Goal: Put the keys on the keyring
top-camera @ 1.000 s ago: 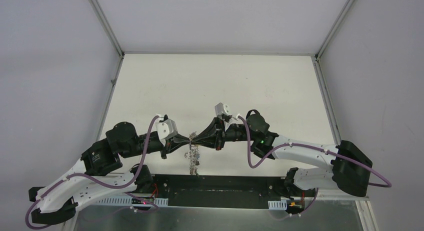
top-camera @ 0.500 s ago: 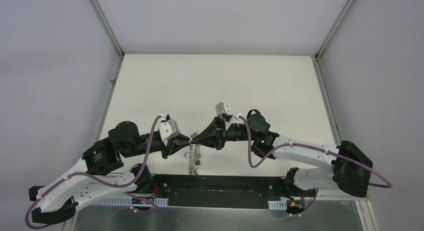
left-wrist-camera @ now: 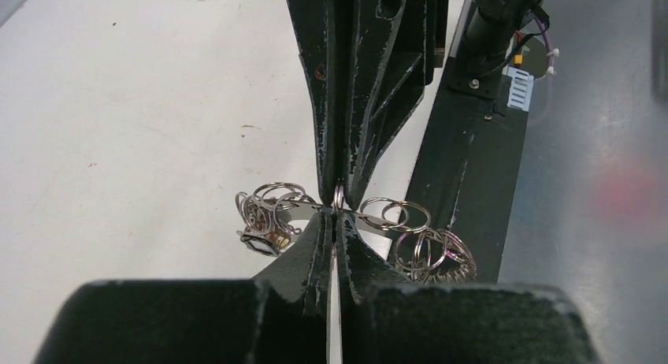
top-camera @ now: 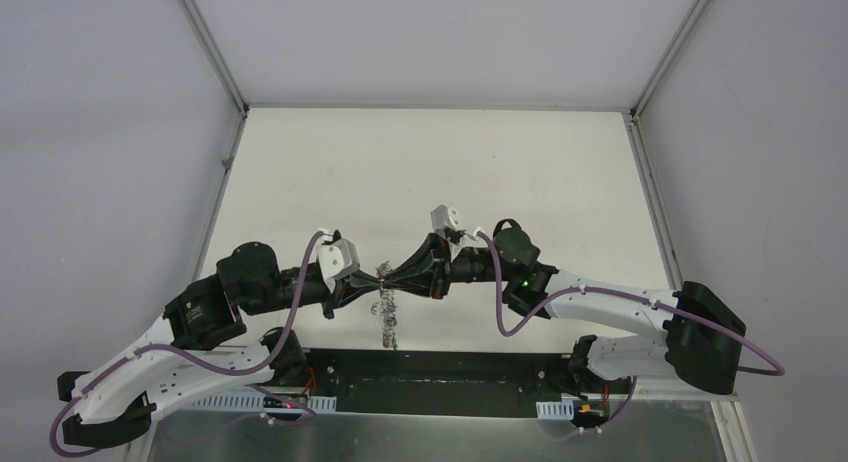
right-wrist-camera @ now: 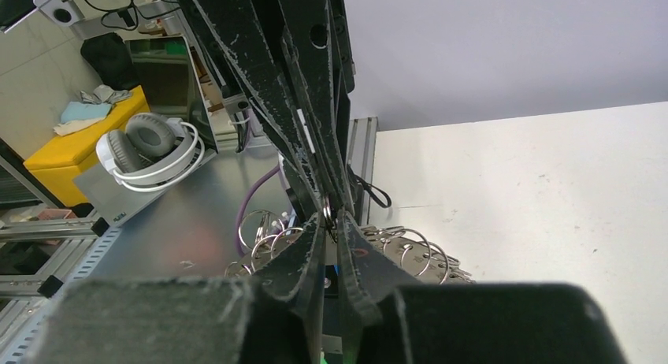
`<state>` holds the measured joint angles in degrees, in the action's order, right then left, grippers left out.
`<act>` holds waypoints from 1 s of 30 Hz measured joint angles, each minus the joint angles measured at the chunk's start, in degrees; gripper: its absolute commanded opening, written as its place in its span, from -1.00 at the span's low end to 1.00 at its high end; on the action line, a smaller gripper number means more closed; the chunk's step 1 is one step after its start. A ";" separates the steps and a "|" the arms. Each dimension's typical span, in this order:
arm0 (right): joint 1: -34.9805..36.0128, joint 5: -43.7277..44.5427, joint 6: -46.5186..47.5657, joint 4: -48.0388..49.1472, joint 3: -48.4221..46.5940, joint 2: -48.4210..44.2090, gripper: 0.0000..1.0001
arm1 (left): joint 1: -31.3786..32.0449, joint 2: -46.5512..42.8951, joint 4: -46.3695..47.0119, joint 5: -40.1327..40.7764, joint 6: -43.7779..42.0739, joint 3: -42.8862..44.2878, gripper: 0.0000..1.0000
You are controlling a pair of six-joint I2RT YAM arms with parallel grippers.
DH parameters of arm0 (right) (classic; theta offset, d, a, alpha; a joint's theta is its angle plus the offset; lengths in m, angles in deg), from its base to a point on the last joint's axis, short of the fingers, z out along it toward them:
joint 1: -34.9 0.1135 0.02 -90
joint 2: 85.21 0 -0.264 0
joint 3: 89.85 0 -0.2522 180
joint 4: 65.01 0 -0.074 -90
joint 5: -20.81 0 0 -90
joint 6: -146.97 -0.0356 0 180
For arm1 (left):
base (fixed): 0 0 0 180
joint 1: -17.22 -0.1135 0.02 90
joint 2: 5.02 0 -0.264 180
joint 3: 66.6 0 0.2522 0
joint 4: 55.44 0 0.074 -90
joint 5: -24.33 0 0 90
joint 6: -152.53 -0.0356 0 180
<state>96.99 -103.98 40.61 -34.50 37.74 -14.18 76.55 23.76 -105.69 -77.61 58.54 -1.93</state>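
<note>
In the top view my two grippers meet tip to tip over the table's near edge. The keyring (top-camera: 386, 317) hangs below them, a silvery bunch of wire loops. In the left wrist view my left gripper (left-wrist-camera: 335, 219) is shut on the keyring's flat metal band (left-wrist-camera: 378, 222). My right gripper (left-wrist-camera: 338, 192) comes from above, starting to open at one small loop (left-wrist-camera: 338, 199). Loops cluster at both ends of the band. A small key tag (left-wrist-camera: 260, 240), white-faced with yellow and red, sits in the left cluster. In the right wrist view my right gripper (right-wrist-camera: 331, 222) is starting to open at that loop; the keyring (right-wrist-camera: 406, 250) lies behind.
A black base rail (top-camera: 430, 382) runs along the near edge under the grippers, with purple cables (top-camera: 290, 312) looping off both arms. White walls and metal frame posts (top-camera: 210, 47) close in the table. Outside, headphones (right-wrist-camera: 154, 147) lie on a metal bench.
The left arm has edged slightly right toward the right gripper. The meeting point has kept about the same height and the keyring hangs with it. The left grip is unchanged; the right gripper has begun to open.
</note>
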 measured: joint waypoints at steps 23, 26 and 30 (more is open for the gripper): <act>0.00 2.25 0.90 -1.88 -1.25 -2.54 -0.26 | 0.00 32.00 -39.50 1.70 -7.54 37.62 -1.00; 0.00 1.95 0.81 -1.79 -1.44 -1.31 -0.30 | 0.00 34.45 -43.08 1.68 -8.57 41.29 -1.00; 0.00 1.11 0.24 -0.83 -1.64 0.39 -0.30 | 0.00 36.39 -46.21 1.68 -9.33 43.91 -1.00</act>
<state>96.99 -102.86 40.85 -35.33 36.10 -13.79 76.55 60.15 -151.90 -75.93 49.21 41.98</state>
